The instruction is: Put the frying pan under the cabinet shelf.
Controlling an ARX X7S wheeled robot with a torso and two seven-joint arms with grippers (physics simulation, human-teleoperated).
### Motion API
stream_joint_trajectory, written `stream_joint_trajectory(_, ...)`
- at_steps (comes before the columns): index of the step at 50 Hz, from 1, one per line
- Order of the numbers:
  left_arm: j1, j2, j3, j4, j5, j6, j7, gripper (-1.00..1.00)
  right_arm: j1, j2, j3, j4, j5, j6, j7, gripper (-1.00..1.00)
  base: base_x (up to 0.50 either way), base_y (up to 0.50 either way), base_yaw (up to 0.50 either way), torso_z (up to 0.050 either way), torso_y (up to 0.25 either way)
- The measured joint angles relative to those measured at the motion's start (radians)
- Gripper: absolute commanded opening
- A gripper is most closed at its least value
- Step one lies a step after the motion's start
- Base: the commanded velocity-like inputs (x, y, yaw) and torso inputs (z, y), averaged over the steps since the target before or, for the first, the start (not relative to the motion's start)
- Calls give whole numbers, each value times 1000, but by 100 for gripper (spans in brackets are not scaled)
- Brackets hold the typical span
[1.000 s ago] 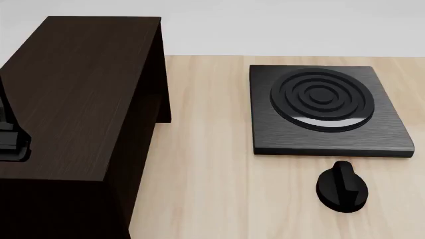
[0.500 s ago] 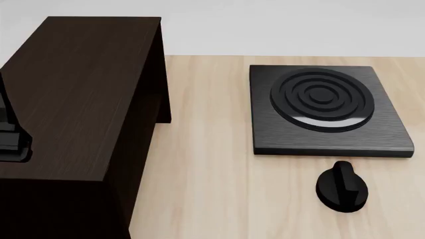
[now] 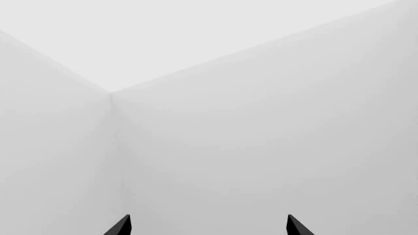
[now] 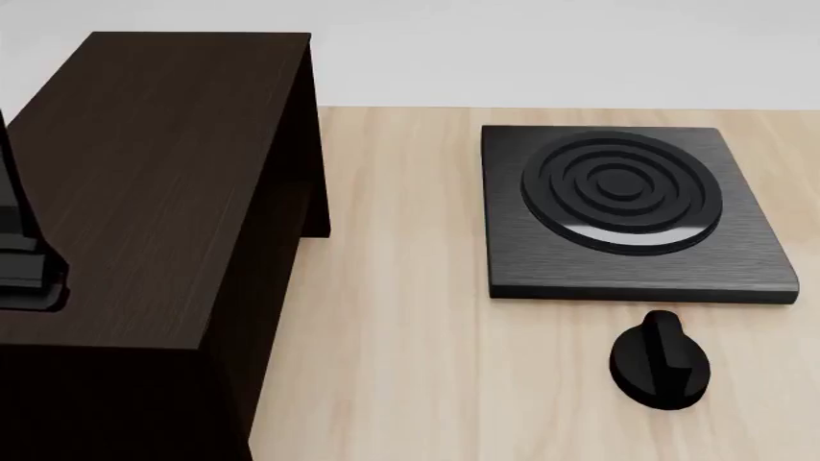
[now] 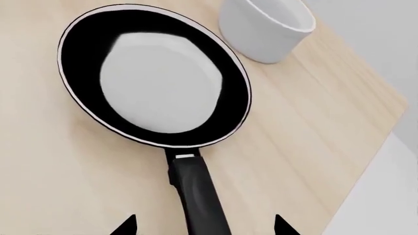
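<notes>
Right end effector [image 5: 204,226] hovered spread, its tips straddling the long handle of the frying pan [image 5: 154,76], which lay flat on the tabletop [image 5: 307,142] beside a white pot [image 5: 267,28], seemingly aligned for a handle grasp.

Left hand [image 3: 207,226] fingertips [image 3: 121,226] apart (bare white walls [image 3: 261,122] beyond)
</notes>
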Motion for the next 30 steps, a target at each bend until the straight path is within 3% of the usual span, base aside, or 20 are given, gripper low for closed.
stream_joint_trajectory(30,10,-7,3,-11,-7,11,-14,100,24,-5,-23,96,-12,-21,-4,100,0,0,0,0,0)
